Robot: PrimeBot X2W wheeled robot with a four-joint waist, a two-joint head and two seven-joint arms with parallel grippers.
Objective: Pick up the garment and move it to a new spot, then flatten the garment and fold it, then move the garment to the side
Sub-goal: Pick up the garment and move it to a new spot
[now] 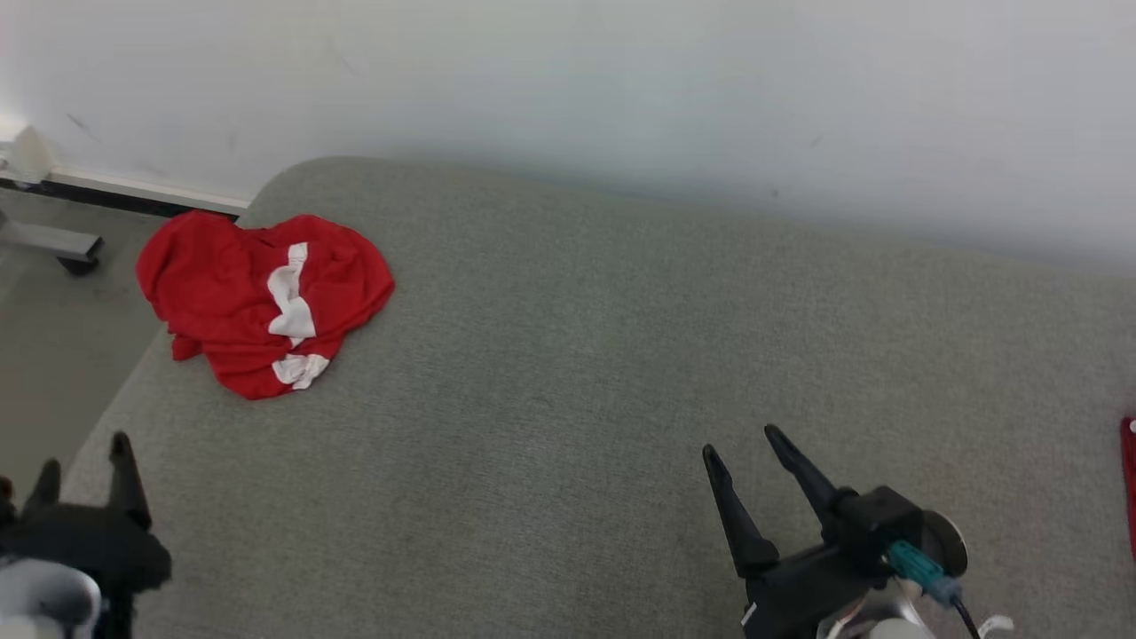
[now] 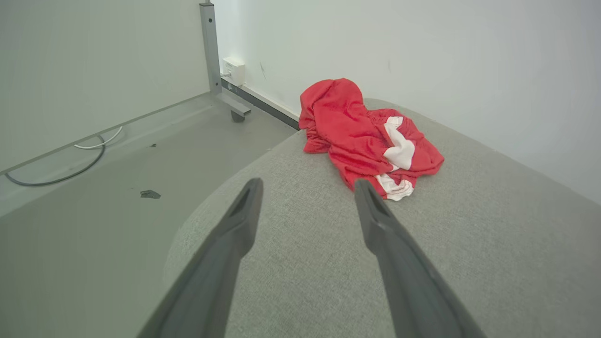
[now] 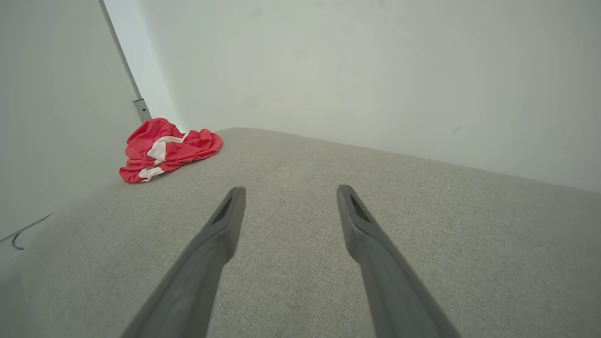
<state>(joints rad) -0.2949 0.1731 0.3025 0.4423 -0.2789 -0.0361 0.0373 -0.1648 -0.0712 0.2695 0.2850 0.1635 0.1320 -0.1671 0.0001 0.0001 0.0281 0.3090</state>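
At the near edge of the desk (image 1: 568, 373), both arms sat low with their fingers pointing away from the robot toward the wall (image 1: 621, 89). The left claw (image 1: 82, 454) hovered by the desk's left border, its two dark fingers spread apart with nothing between them. In the left wrist view the same claw (image 2: 308, 183) aimed roughly at the garment (image 2: 361, 136), well short of it. The right claw (image 1: 739, 441) tilted slightly leftward over the near right part of the desk, also spread and empty; its wrist view showed bare cloth surface between the fingers (image 3: 291, 188).

The garment (image 1: 257, 302) lay crumpled in the far left corner of the desk, its left part reaching the rounded edge. It was a red heap, wider than deep in the head view, with a white band running from its far side to its near side. The fabric looked soft and rumpled, folded over itself into a lumpy mound (image 3: 164, 148).

The desk was covered in grey woven cloth with a rounded corner. A red sliver (image 1: 1129, 479) showed at the right edge.
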